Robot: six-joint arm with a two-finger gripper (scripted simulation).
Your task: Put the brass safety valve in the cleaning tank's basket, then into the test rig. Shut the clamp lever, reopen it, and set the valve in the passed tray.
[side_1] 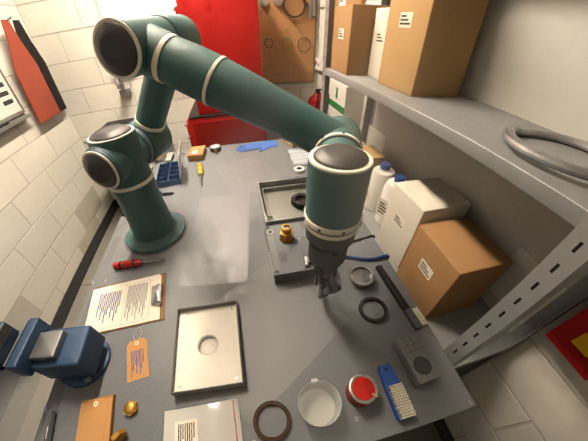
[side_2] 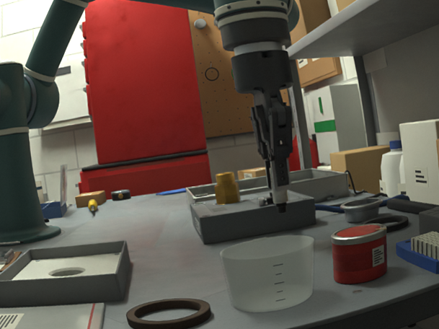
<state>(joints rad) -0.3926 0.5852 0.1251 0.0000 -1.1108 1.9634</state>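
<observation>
The small clamp lever point(side_2: 263, 201) sits on the near right part of the grey test rig point(side_1: 290, 254), right by my fingertips. The brass safety valve point(side_1: 286, 233) stands upright in the rig's socket, to the left of the lever point(side_1: 307, 260). Behind the rig lies the cleaning tank point(side_1: 283, 198) with its mesh basket, which holds a black ring. The passed tray point(side_1: 208, 348), a shallow grey tray with a round recess, lies nearer the front of the table. My gripper point(side_2: 280, 207) hangs straight down over the rig's near right corner point(side_1: 327, 289); it is closed and holds nothing.
Behind the rig and tank stand white bottles point(side_1: 380, 185), a white canister and cardboard boxes point(side_1: 449, 265) under a shelf. Right of the rig are a metal dish point(side_1: 362, 276) and a black ring point(side_1: 373, 309). A clear beaker point(side_2: 268, 271) and a red tin point(side_2: 359, 253) stand at the front edge.
</observation>
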